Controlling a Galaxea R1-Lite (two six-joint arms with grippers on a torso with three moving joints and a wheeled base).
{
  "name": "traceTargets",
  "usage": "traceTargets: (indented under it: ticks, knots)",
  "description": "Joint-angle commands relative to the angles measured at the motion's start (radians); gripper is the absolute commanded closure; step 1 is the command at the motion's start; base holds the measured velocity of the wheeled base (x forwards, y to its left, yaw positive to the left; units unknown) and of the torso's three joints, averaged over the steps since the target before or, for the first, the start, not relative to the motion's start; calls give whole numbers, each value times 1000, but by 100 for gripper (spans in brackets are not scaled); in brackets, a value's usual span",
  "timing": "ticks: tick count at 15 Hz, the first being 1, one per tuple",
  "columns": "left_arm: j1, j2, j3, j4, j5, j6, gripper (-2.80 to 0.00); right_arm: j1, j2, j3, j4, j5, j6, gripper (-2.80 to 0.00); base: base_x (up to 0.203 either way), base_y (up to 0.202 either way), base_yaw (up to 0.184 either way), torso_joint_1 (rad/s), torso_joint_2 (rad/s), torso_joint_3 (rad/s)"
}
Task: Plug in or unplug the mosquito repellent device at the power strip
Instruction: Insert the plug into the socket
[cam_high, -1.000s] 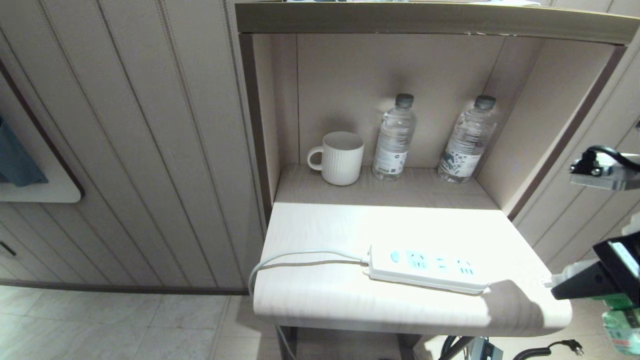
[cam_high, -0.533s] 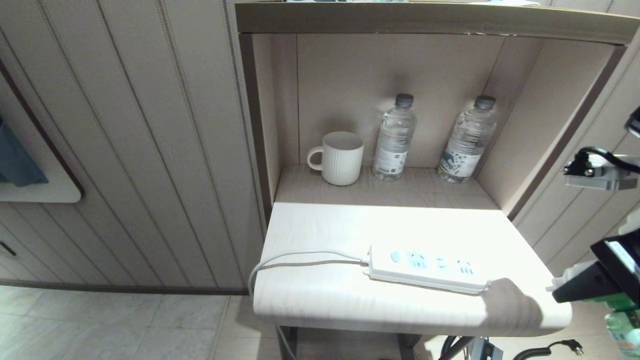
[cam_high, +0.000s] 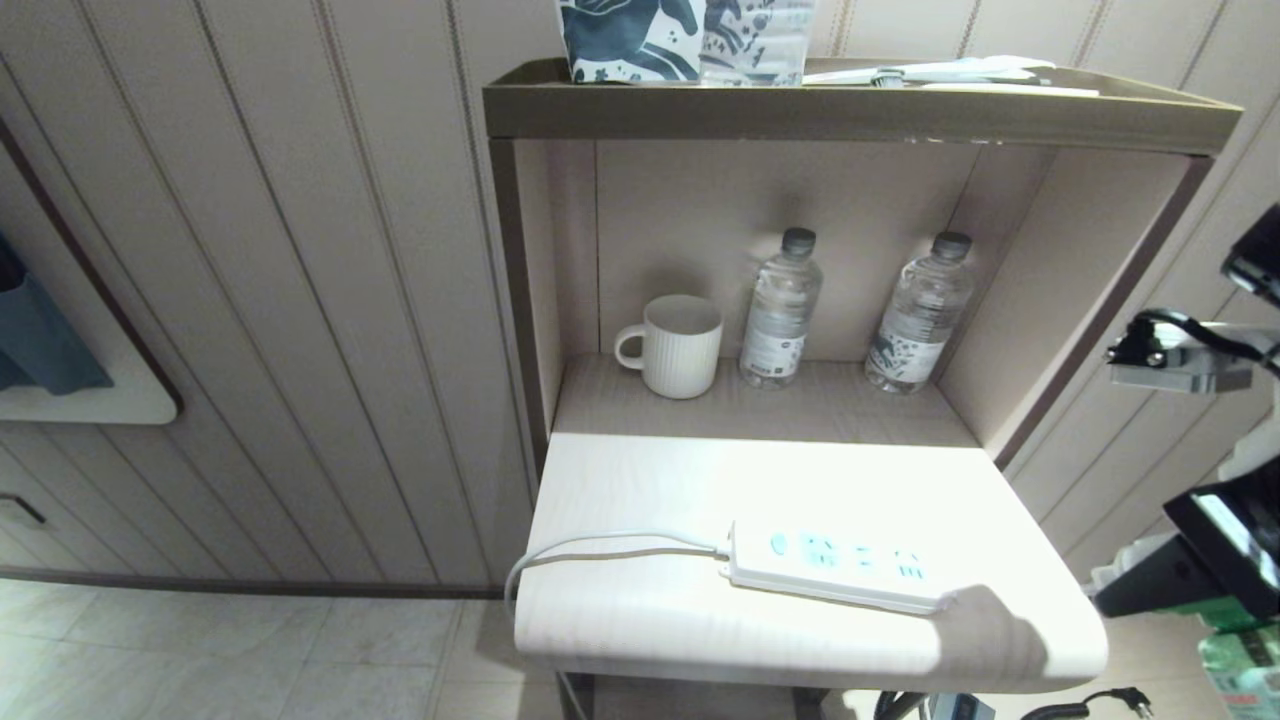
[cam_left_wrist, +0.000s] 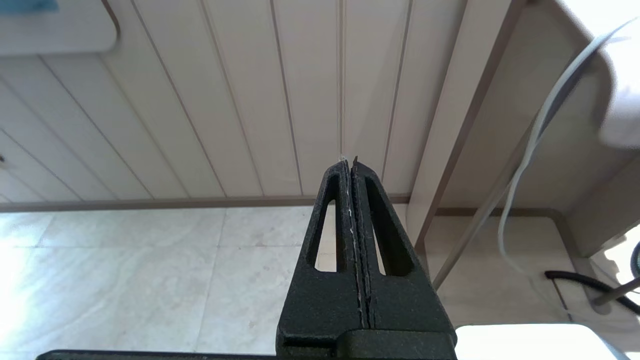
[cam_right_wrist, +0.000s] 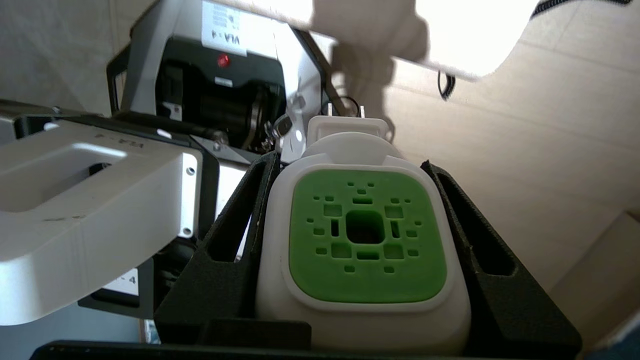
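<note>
Both right fingers (cam_right_wrist: 235, 235) flank the mosquito repellent device (cam_right_wrist: 367, 235), touching its sides.

Setting: a furnished room of the hotel or bedroom kind, as shown by the items listed.

- Stand (cam_high: 800, 480): pale wood-look table with a recessed niche behind and a dark-edged top shelf.
- In the niche of the stand: a ribbed white mug (cam_high: 675, 344) at its left, two sealed water bottles (cam_high: 778, 308) set out at its right.
- On the stand's front: a white power strip (cam_high: 835, 565), its cord (cam_high: 600, 548) led over the left edge.
- On the stand's top shelf: a patterned blue-and-white box (cam_high: 640, 38) and slim white items.
- Left of the stand: beige grooved wall panelling (cam_high: 300, 300) with a dark skirting.
- Below the stand: pale marble-look floor tiles (cam_high: 250, 660).
</note>
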Motion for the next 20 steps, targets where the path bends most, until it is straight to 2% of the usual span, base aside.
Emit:
traceTargets:
  ticks: [1,6,9,12,16,20]
  knots:
    - [0,2,0,1,0,0,0,16,38,23,2,2,4,0,0,0,0,209,-490,-266]
    - [0,0,0,1,0,0,0,44,173,22,-5,18,11,0,0,0,0,232,-516,-283]
    - [0,1,0,1,0,0,0,44,217,30,-64,21,14,0,0,0,0,225,-483,-261]
    - [0,0,0,1,0,0,0,45,287,23,-74,32,25,0,0,0,0,67,-131,-70]
    - [0,1,0,1,0,0,0,62,362,48,-140,47,104,0,0,0,0,5,-8,-4]
    - [0,0,0,1,0,0,0,61,417,76,-164,53,107,0,0,0,0,0,0,0]
